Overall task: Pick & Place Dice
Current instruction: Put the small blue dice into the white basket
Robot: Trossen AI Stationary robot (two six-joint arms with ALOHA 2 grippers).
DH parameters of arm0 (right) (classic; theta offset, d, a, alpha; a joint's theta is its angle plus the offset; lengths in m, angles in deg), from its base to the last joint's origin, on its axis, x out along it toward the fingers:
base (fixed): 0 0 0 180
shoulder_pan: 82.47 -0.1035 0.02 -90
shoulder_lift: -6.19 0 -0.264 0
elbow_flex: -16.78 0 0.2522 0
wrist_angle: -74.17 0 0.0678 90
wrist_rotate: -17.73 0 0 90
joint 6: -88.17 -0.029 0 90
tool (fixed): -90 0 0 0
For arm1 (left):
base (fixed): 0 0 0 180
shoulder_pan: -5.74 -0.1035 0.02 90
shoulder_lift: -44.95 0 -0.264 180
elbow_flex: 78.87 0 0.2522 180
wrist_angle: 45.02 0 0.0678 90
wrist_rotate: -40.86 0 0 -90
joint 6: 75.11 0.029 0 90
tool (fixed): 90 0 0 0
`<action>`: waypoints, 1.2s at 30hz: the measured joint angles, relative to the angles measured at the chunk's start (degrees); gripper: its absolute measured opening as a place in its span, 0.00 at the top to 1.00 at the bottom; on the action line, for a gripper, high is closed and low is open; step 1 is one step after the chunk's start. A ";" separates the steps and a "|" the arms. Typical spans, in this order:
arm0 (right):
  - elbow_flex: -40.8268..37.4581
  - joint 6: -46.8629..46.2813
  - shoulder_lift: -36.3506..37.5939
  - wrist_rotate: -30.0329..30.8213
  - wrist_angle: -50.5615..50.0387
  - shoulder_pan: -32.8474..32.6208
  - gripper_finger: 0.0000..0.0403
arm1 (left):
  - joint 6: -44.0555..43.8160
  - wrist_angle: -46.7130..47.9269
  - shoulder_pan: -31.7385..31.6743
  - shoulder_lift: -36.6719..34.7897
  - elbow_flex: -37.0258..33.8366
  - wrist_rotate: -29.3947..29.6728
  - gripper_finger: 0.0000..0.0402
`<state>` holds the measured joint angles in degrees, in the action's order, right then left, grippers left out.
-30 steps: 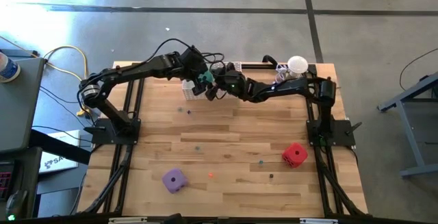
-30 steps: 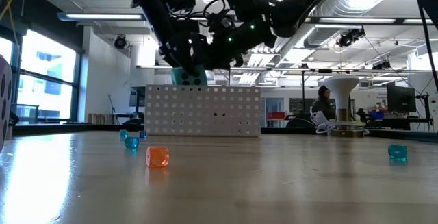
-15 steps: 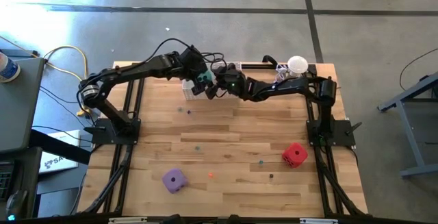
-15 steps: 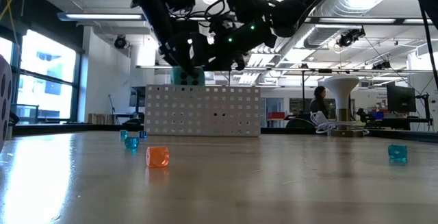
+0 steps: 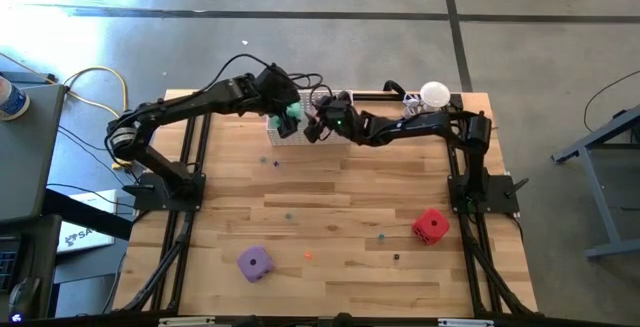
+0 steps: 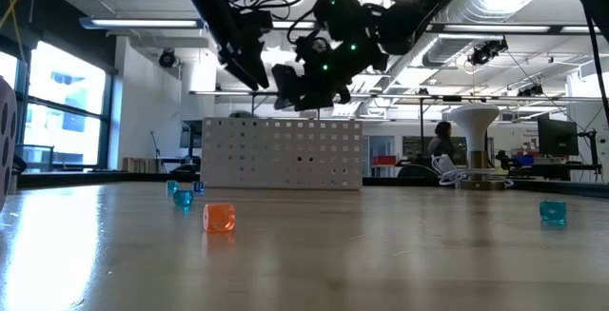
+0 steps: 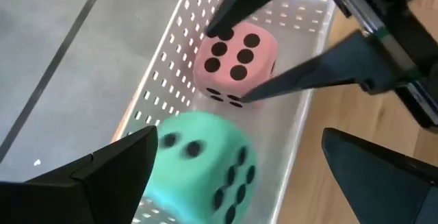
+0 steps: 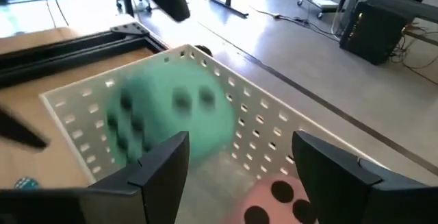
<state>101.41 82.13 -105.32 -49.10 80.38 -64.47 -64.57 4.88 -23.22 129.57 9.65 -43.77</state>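
**A:** Where do the dice stand right now?

**B:** Two are in the white perforated bin (image 7: 311, 59). The pink die (image 7: 236, 59) rests on its floor, and the green die (image 7: 198, 166) is directly under the left end effector (image 5: 290, 119), blurred, apparently dropping free. That end effector is spread wide, holding nothing. The right end effector (image 5: 318, 127) hangs just beside it over the same bin, fingers partly apart and empty.

**A:** And the other two?

**B:** The red die (image 5: 431, 225) and the purple die (image 5: 254, 262) lie on the desk (image 5: 340, 197), both well away from either end effector, toward the near edge.

**A:** How would you expect them to handle?

**B:** They look like foam: light, soft, with rounded corners. I'd judge they squash a bit under the fingers, so nothing fragile, and the matte surface shouldn't slip much. Being light, a die could skid or tip if one finger touches first.

**A:** So where to take hold?

**B:** Across two opposite flat faces, fingers centred on the cube, not on the edges or corners. Coming straight down over the red die or the purple die with the fingers opened wider than the cube seems the safest approach.
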 joint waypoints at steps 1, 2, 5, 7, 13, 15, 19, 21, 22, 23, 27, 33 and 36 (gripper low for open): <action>0.00 0.02 -0.01 -0.15 -0.02 -0.01 0.38 | -0.01 -0.01 0.02 -0.05 0.00 0.10 0.00; -0.03 0.20 -0.09 -0.19 -0.03 -0.01 0.38 | 0.00 -0.04 0.03 -0.05 0.00 0.16 0.00; -0.04 1.82 0.32 -0.23 1.30 -0.22 0.38 | 0.17 -0.03 0.03 -0.05 0.00 0.36 0.00; -0.04 3.58 1.57 -0.17 1.32 -0.44 0.38 | 0.17 -0.04 0.03 -0.05 0.00 0.39 0.00; -0.02 4.98 8.03 2.00 -4.32 -2.97 0.38 | 0.20 0.56 0.03 -2.63 0.00 0.77 0.00; 0.00 6.28 10.90 2.38 -7.23 -4.40 0.38 | 0.17 1.33 0.03 -4.57 0.00 0.77 0.00; 0.02 7.84 17.25 2.31 -15.84 -8.14 0.38 | -1.99 4.34 0.54 -9.95 0.00 0.78 0.00; 0.02 7.82 20.23 2.14 -20.76 -10.56 0.38 | -3.78 6.95 1.44 -12.67 0.00 0.76 0.00; 0.02 7.82 21.72 1.89 -23.42 -11.71 0.38 | -4.46 8.22 2.13 -13.95 0.00 0.77 0.00; 0.02 7.82 23.04 1.82 -25.78 -13.02 0.38 | -5.03 9.65 2.94 -15.11 0.00 0.73 0.00; 0.04 5.75 27.99 1.78 -36.80 -18.32 0.38 | -8.87 15.87 7.39 -18.73 0.00 -1.07 0.00; 0.06 -2.61 32.32 1.71 -55.31 -26.11 0.38 | -15.66 25.38 16.91 -21.37 -0.02 -4.56 0.00; 0.07 -10.29 33.07 1.76 -61.88 -29.51 0.38 | -20.10 27.42 22.10 -22.04 -0.40 -2.55 0.00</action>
<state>101.48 71.83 -72.25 -47.35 18.50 -93.98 -84.67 32.30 -1.12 107.53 9.26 -46.31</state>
